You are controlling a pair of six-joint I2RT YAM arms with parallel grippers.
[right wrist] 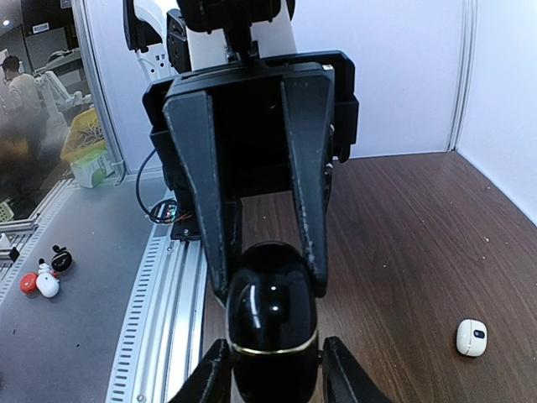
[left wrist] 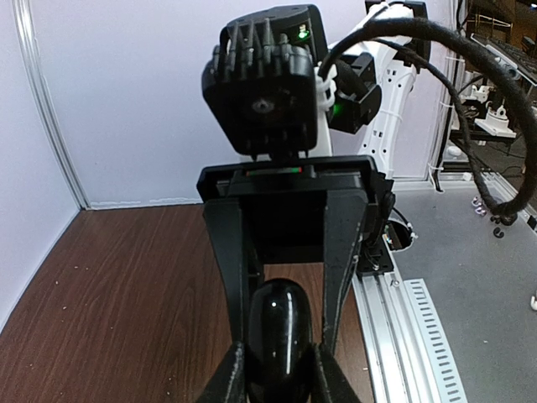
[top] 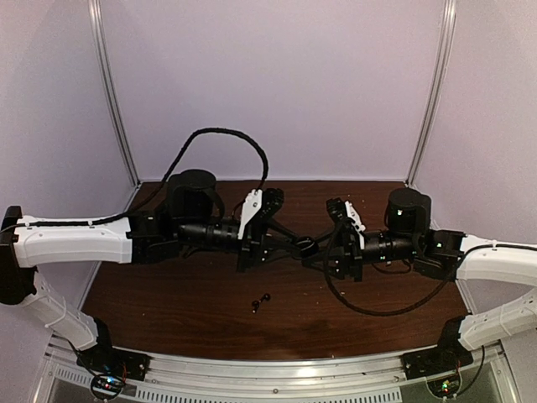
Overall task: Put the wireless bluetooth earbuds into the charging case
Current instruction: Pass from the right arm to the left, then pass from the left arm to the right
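Glossy black charging case (top: 307, 247) (left wrist: 281, 336) (right wrist: 273, 327), oval, shut along a thin gold seam, hanging in the air over the middle of the brown wood counter (top: 185, 294), between the two arms meeting head-on. Left fingers (left wrist: 228, 382) (right wrist: 201, 193) clenched on it, one on each flank, tight against the shiny shell in both wrist views. Right fingers (right wrist: 342, 374) (left wrist: 228, 252) straddling the same case from the opposite end, close along its sides; cannot tell whether pressing or only just beside.

On the counter below, toward the near edge: two tiny black earbuds (top: 267, 296), lying just beside each other, outside the case and untouched by either arm.

From the right wrist view, a small white rounded pod (right wrist: 471, 337) flat on the wood, well apart from the fingers, near the pale side wall (right wrist: 503, 101); too small to say more.

Thick black cable (top: 226, 138) arching up from the left arm and back down toward its wrist. Aluminium rail (top: 277, 365) running along the near edge of the counter, both arm bases bolted at its ends.
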